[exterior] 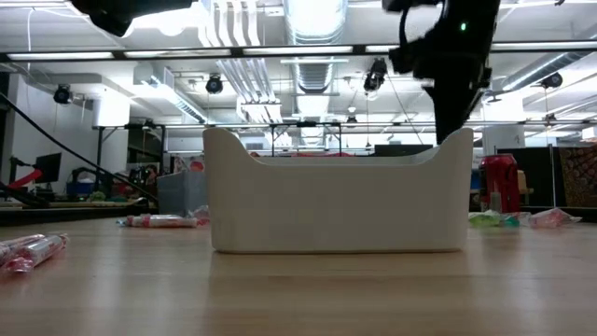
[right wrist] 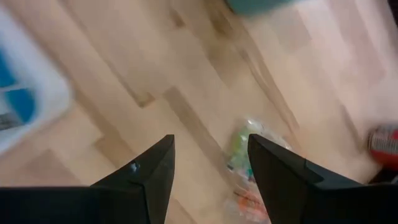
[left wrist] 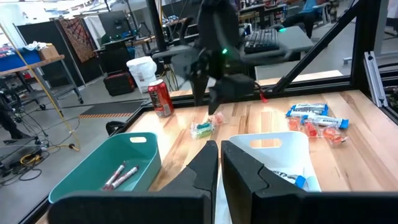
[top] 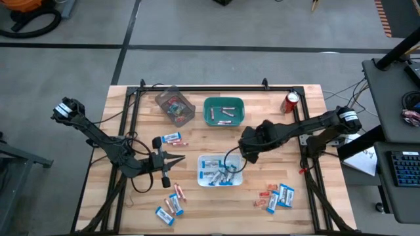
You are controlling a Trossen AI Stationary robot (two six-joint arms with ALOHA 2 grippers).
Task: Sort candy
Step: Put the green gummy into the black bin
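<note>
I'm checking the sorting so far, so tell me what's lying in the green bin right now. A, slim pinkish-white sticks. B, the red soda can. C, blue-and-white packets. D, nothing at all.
A: the green bin holds a few slim pinkish-white sticks, seen from above and from the left wrist; the blue-and-white packets lie in the white bin instead.

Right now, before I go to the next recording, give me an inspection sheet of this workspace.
Surface: wooden table inside a black frame.
Job's things: blue-and-white packets in the white bin; pinkish sticks in the green bin; red pieces in the clear bin; loose candy piles front-left, front-right and by the left gripper.
Clutter: red soda can.
Grippers: left gripper shut, empty; right gripper open above a green-wrapped candy.
Cables: black leads along both arms.
Surroundings: desk with keyboard.
</note>
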